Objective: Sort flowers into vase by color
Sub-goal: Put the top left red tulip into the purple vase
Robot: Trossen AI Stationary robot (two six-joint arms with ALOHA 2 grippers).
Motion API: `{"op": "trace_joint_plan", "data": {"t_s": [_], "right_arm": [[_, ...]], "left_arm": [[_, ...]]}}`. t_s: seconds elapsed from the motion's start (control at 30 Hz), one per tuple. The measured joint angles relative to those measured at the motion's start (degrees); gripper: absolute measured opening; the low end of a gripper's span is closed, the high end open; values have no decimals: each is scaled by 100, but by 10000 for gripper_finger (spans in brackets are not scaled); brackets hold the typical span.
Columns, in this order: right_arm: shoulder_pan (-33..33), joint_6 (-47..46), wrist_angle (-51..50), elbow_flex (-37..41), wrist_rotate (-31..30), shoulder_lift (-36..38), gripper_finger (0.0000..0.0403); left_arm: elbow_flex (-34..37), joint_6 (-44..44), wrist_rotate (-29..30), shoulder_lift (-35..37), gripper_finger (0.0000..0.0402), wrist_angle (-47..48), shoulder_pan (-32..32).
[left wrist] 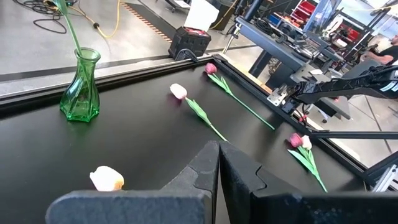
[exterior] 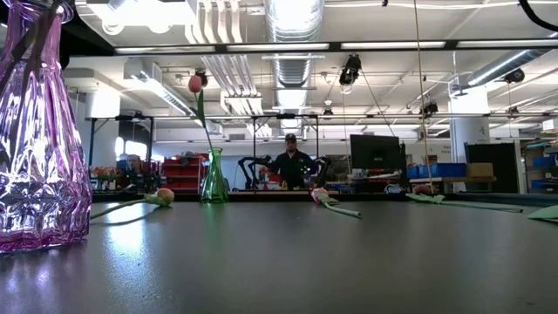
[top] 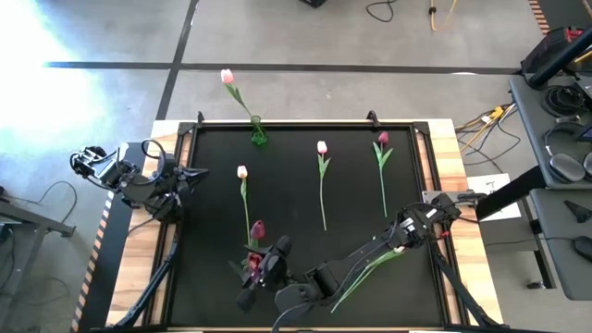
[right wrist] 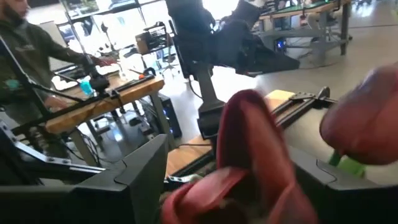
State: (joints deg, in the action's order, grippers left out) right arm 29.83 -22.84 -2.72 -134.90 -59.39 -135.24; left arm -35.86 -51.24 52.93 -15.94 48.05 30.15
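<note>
The right gripper (top: 266,263) hangs directly over the purple vase (exterior: 35,131). Its fingers (right wrist: 140,174) stand wide apart, with the dark red tulip heads (right wrist: 249,143) between them but not pinched. As far as the wrist view shows, it holds nothing and these flowers stand in the vase. One more dark head (top: 257,228) leans out just beyond the vase's far side.

The remaining magenta tulip (top: 383,139) is the likely next target. It lies well apart from the purple vase, towards the far right of the mat (top: 296,277). Its stem runs near-to-far, with the head at the far end. The right arm's base side is much nearer to it than the left's, so the reach looks to be the right arm's job. The gripper will probably need to lift clear of the heads first and then turn its jaws across that stem.

Another tulip (top: 375,268) lies slantwise under the right forearm, to the right of the purple vase. I cannot tell its head colour for certain.

Two pale tulips lie flat between the vases: one (top: 241,172) just beyond the purple vase and one (top: 321,147) further right. Both have stems parallel to the magenta one.

The green vase (top: 258,132) stands at the far edge, straight back from the purple vase, with one pink tulip (top: 227,77) in it.

The left gripper (top: 190,173) waits closed and empty, off to the left beyond the purple vase.
</note>
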Motion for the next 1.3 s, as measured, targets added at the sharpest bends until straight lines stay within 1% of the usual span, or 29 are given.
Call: {"op": "trace_joint_plan", "data": {"t_s": [0.27,0.4,0.5,0.6,0.67,0.8,1.03,1.13,1.3], "right_arm": [[27,31,-29,-7,-15,309,235],[27,-28,-48,-10,278,461,235],[14,-55,-44,-10,388,532,235],[7,-11,-39,-10,362,551,235],[3,-20,-46,-10,148,551,237],[-14,-57,4,-10,36,551,251],[-12,-205,124,-10,138,609,274],[-12,-316,118,-10,252,702,275],[-12,-313,-28,-10,263,858,270]], "left_arm": [[1,213,-145,0,0,-4,1],[2,212,-166,0,0,-14,2],[2,218,-168,2,0,-20,0],[2,264,-201,2,0,-17,1],[2,276,-259,2,0,-17,0],[2,432,-321,2,0,-15,2],[2,436,-413,2,0,-24,0],[2,427,-450,2,0,-127,2],[2,428,-511,5,0,-164,2]]}}
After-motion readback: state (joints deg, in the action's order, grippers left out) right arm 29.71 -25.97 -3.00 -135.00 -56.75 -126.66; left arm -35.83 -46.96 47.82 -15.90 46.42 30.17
